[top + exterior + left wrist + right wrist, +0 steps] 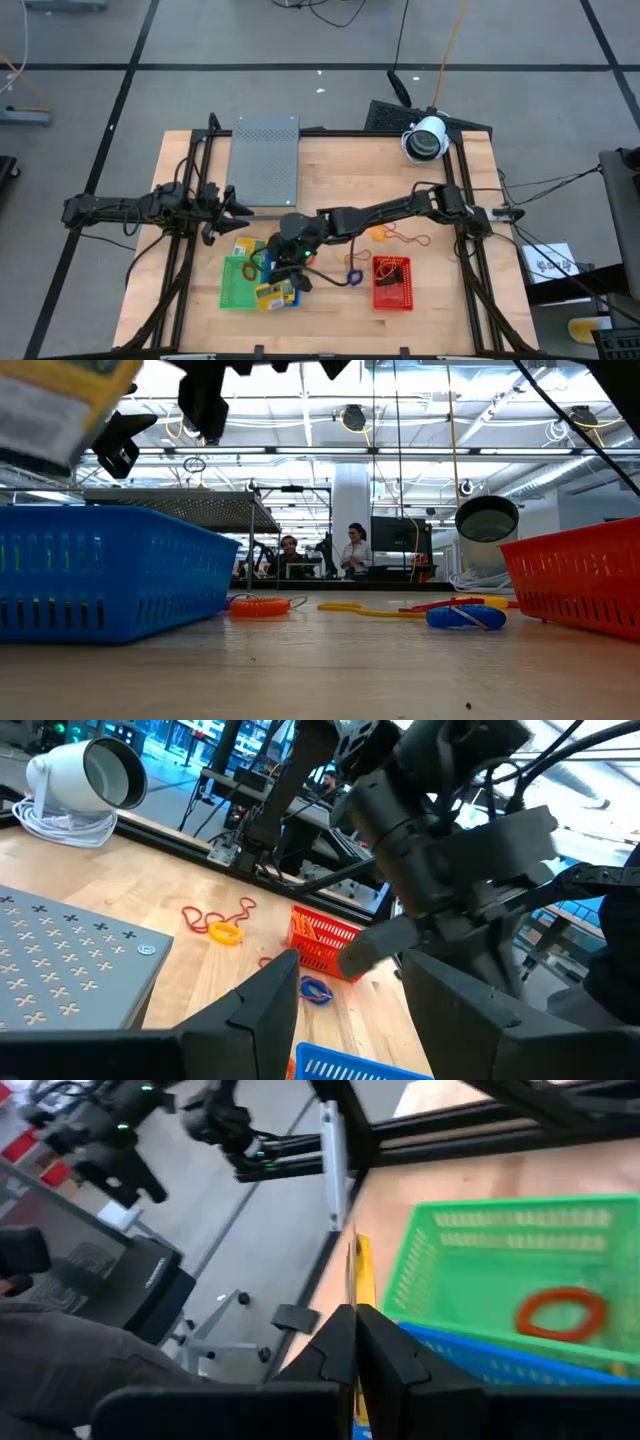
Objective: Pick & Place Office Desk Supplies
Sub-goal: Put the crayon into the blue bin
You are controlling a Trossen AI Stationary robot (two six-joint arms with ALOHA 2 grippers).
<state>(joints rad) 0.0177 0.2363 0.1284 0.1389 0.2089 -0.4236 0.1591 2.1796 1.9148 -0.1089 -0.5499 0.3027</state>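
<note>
- Nearest the table's front edge stand three small baskets: a green basket (236, 283) on the left, a blue basket (281, 294) just to its right, and a red basket (392, 283) well apart on the right.
- An orange rubber-band loop (560, 1314) lies inside the green basket, as the right wrist view shows.
- The right gripper (285, 270) reaches across from the right side and hangs over the blue and green baskets. Its fingers (352, 1342) are pressed together on the thin edge of a yellow packet (361, 1270), which hangs above the near rim of the blue basket.
- In the low view a yellow packet with blue marks (55, 405) shows blurred at the top left above the blue basket; it appears to be the same one.
- Between the blue and red baskets a blue rubber-band loop (353, 275) lies on the wood.
- A little farther, an orange loop (378, 233) and a red loop (408, 238) lie just beside each other near the right arm.
- The left gripper (238, 208) waits at the left, beside the near edge of the grey perforated box (265, 160); its fingers (262, 1005) stand apart and hold nothing.
- The grey box lies flat at the far left of the table.
- A white lamp (426, 138) sits at the far right corner.
- Beyond the table, two people (320, 552) show in the room.
</note>
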